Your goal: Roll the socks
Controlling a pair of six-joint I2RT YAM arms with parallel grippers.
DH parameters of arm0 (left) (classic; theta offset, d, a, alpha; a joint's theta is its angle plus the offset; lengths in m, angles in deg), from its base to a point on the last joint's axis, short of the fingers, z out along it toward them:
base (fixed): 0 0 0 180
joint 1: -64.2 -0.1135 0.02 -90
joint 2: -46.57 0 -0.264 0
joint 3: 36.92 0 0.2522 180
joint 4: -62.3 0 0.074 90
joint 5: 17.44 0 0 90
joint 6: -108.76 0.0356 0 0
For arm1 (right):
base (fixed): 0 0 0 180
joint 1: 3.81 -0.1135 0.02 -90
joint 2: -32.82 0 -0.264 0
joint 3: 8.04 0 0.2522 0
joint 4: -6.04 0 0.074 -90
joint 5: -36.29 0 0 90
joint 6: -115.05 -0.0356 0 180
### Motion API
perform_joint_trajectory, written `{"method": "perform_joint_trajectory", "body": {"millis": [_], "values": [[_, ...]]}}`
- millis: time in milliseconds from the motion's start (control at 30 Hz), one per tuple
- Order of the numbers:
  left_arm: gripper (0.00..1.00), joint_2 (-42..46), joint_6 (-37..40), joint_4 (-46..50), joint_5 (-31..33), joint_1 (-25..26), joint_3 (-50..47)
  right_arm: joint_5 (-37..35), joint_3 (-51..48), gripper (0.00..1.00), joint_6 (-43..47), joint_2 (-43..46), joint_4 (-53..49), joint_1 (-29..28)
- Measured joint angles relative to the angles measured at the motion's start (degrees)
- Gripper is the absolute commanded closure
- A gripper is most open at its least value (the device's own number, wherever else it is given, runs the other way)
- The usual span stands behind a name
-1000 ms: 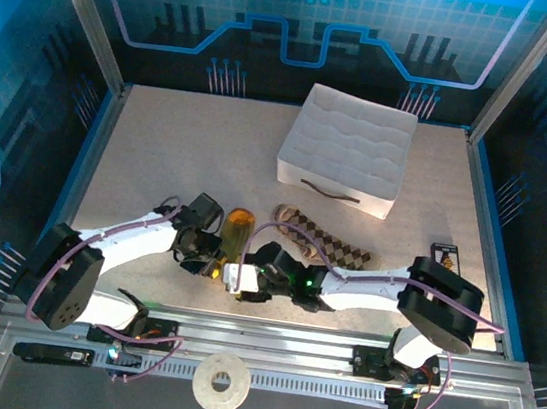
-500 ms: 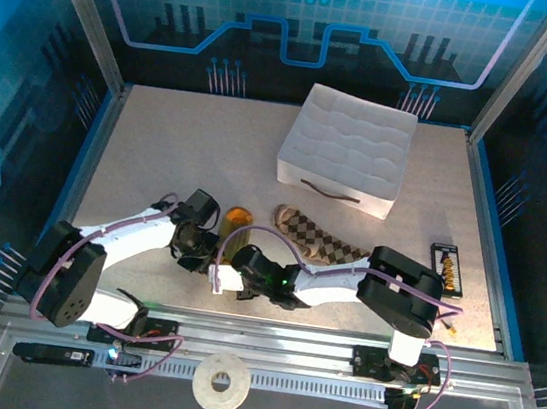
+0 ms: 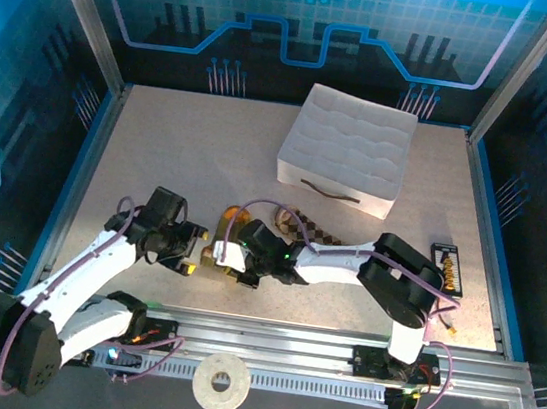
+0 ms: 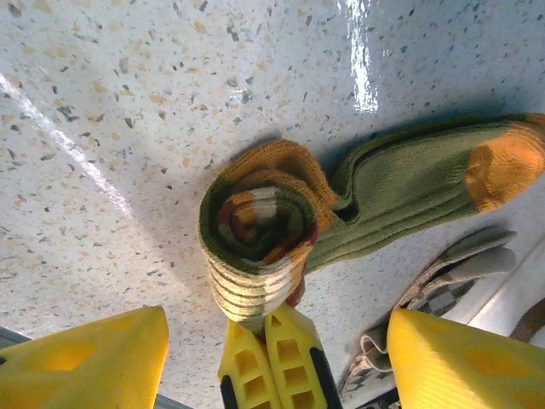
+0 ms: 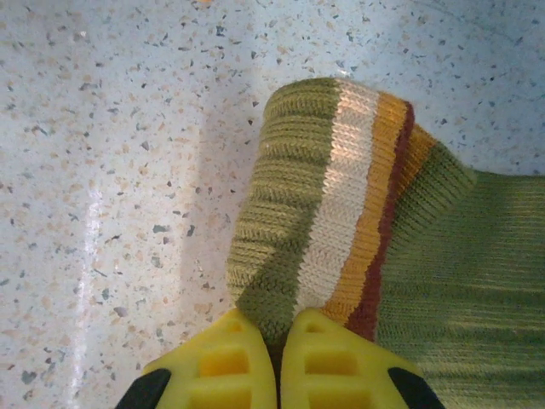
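The green sock (image 4: 281, 217) lies mid-frame in the left wrist view, its striped cuff rolled into a coil, its orange toe at the right edge; the right gripper (image 5: 279, 345) is pinched tight on that cuff; the left gripper (image 3: 190, 250) is spread wide just left of the coil, holding nothing; the checked sock (image 3: 302, 231) lies at centre of the top view, below the box (image 3: 346, 149).

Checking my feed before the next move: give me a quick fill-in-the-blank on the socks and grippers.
1. The right gripper is shut on the striped ____ of the green sock.
2. The left gripper has its jaws ____.
3. The checked sock lies partly under the ____ arm.
Missing words: cuff; open; right.
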Motion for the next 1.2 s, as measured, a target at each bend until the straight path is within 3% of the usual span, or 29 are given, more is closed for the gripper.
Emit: {"method": "perform_joint_trajectory", "body": {"millis": [300,533,833,1033,1167,1200], "values": [[0.36,4.8,-0.7,-5.0,-1.9,0.0,-6.6,15.7,6.7,1.00,-7.5,-4.7,-6.9,6.4],[0.36,-0.4,-0.6,-12.2,-2.2,3.7,-6.9,25.1,10.5,1.00,-11.3,-8.1,-11.2,9.9],[0.47,-8.0,-0.3,-17.7,-1.7,6.3,-8.0,30.8,14.4,1.00,-13.7,-11.2,-16.1,12.0],[0.67,-14.4,1.3,-21.9,-1.0,6.9,-7.4,32.2,15.4,1.00,-14.9,-11.9,-17.4,12.4],[0.97,-16.6,1.7,-20.2,-0.4,7.6,-5.1,32.4,15.1,0.93,-15.1,-11.7,-17.7,12.4],[1.00,-16.7,1.8,-19.1,-0.3,7.7,-4.5,32.2,14.8,0.89,-15.1,-11.4,-17.4,12.4]]}}
